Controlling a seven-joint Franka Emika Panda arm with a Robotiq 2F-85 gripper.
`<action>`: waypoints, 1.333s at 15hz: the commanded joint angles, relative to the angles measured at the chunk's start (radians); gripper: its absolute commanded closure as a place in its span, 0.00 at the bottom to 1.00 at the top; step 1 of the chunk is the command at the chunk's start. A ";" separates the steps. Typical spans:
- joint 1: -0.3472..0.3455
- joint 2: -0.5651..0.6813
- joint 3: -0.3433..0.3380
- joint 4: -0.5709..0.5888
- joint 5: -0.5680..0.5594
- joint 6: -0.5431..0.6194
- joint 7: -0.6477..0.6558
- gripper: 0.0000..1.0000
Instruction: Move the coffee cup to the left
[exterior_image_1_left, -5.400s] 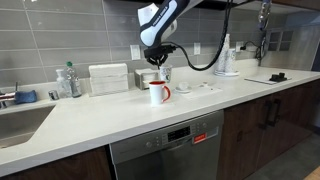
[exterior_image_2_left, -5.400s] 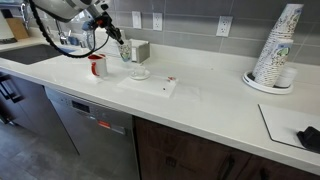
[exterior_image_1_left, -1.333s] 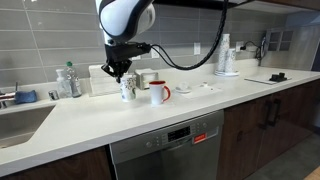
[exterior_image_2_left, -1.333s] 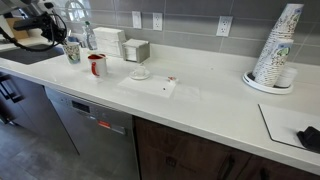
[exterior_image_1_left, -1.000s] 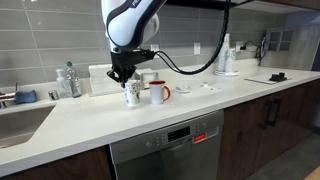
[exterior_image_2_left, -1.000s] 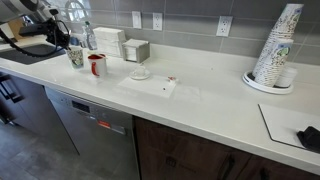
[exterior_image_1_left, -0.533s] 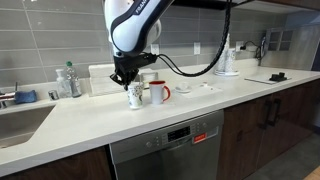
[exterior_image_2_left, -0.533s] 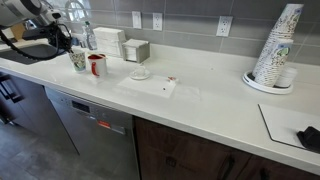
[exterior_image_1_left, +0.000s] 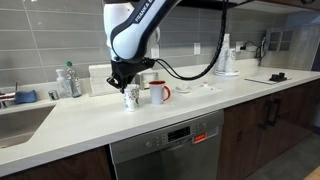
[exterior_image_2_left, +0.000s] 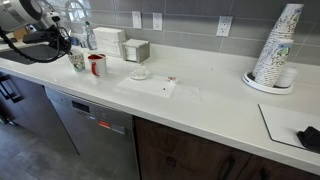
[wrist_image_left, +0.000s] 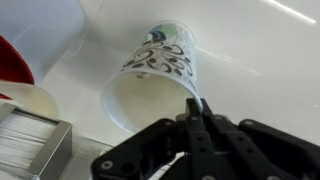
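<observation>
The coffee cup (exterior_image_1_left: 131, 98) is a pale paper cup with a dark swirl pattern. It sits low at the counter, just beside the white mug with red handle and rim (exterior_image_1_left: 157, 93). I cannot tell if it touches the counter. It shows in both exterior views, by the red-trimmed mug (exterior_image_2_left: 97, 65) as a small cup (exterior_image_2_left: 77, 61). My gripper (exterior_image_1_left: 125, 86) is shut on the cup's rim from above. In the wrist view the fingers (wrist_image_left: 195, 105) pinch the rim of the cup (wrist_image_left: 155, 70), with the red-trimmed mug (wrist_image_left: 25, 50) close by.
A white napkin dispenser (exterior_image_1_left: 108, 78) stands behind the mug and the cup, with bottles (exterior_image_1_left: 68, 80) and a sink (exterior_image_1_left: 20, 120) beyond. A saucer (exterior_image_2_left: 139, 72), a paper sheet (exterior_image_2_left: 160, 86) and a stack of paper cups (exterior_image_2_left: 275, 50) lie further along the counter.
The arm carried the cup from behind the red-trimmed mug round to its side. In the last second the cup came down toward the counter, still gripped.
</observation>
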 joint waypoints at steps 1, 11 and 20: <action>0.019 0.005 -0.023 -0.021 -0.016 0.033 0.001 0.99; -0.021 -0.039 0.039 0.014 0.094 -0.003 -0.200 0.19; -0.132 -0.227 0.091 -0.011 0.381 -0.192 -0.447 0.00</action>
